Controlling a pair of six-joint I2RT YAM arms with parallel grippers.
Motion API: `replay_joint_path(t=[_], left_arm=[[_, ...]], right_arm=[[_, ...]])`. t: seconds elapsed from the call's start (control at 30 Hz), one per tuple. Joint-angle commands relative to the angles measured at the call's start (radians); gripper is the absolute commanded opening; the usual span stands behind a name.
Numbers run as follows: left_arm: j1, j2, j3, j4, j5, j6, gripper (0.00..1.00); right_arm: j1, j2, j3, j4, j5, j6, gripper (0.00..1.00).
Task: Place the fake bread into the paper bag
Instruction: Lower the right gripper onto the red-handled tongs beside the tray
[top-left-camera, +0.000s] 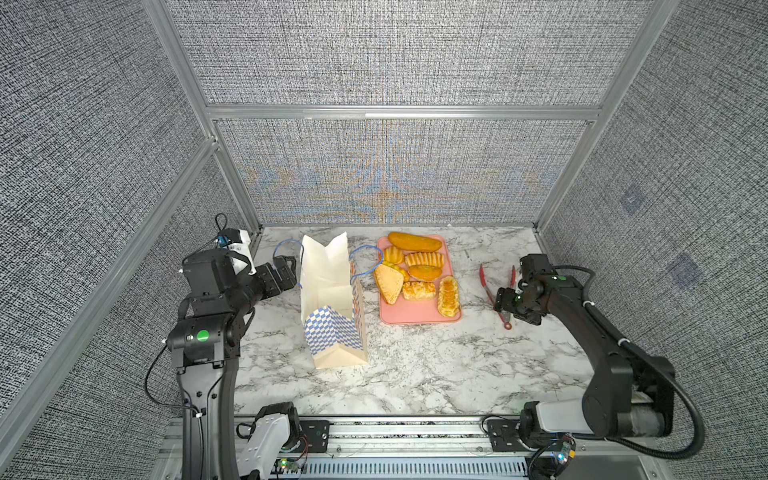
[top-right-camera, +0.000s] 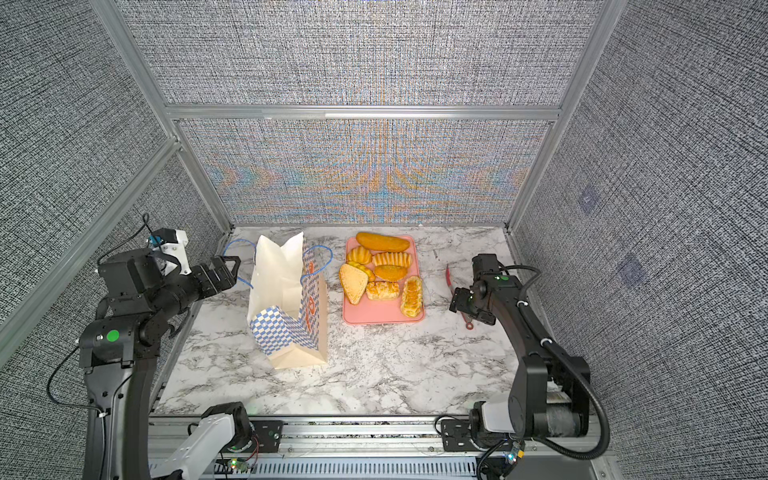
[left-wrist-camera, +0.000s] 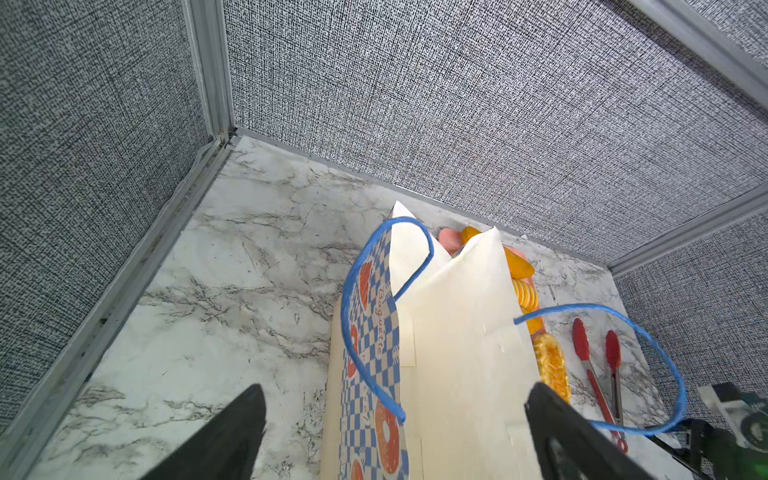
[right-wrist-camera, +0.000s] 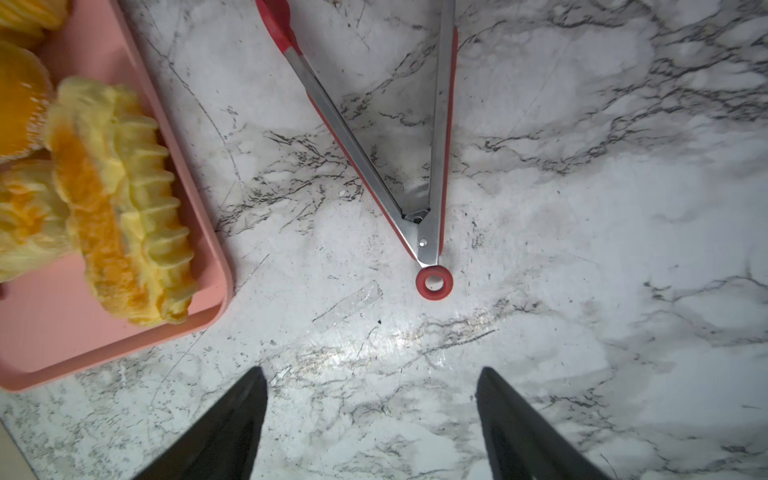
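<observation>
Standing upright in both top views, one cream checkered paper bag (top-left-camera: 332, 332) is flanked by one pink tray (top-left-camera: 411, 316) carrying eight golden toy breads (top-left-camera: 424, 272). In the left wrist view, the left pincer (left-wrist-camera: 397, 399) is spread wide, empty, at the bag. In the right wrist view, the right pincer (right-wrist-camera: 372, 386) is parted, empty, near one pair of red tongs (right-wrist-camera: 351, 145).

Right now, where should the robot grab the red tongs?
Across both metal arms, just past the hinge, coming straight down from above. The red tongs lie flat on the marble table, spread in a V with the red ring end nearest the open right tool, so closing there would probably pinch them like a hand.
</observation>
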Motion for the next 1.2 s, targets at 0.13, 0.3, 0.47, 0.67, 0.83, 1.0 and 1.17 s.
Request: replay_joint_path(t=[0.13,0.3,0.47,0.67,0.83,1.0,1.17], left_arm=[[0.001,-0.031,-0.033,0.047,0.029,-0.001,0.98],[0.001,-0.064,-0.072,0.068,0.038,-0.022,0.98],[0.001,-0.066,-0.094,0.082,0.079,-0.045,0.98],[0.001,-0.069,-0.110,0.091,0.116,-0.074,0.98],[0.001,-0.064,-0.096,0.089,0.111,-0.083,0.98],[0.001,-0.074,-0.100,0.084,0.110,-0.093,0.98],[0.001,-0.072,-0.117,0.098,0.115,-0.117,0.98]], right_arm=[[-0.001,0.144,0.046,0.004,0.060,-0.043,0.80],[-0.012,0.221,0.075,0.020,0.070,-0.056,0.81],[-0.055,0.308,0.114,0.044,0.031,-0.062,0.81],[-0.084,0.395,0.176,0.046,-0.002,-0.088,0.76],[-0.084,0.383,0.169,0.072,-0.016,-0.086,0.76],[-0.084,0.334,0.145,0.107,-0.032,-0.088,0.78],[-0.084,0.399,0.161,0.102,-0.041,-0.095,0.78]])
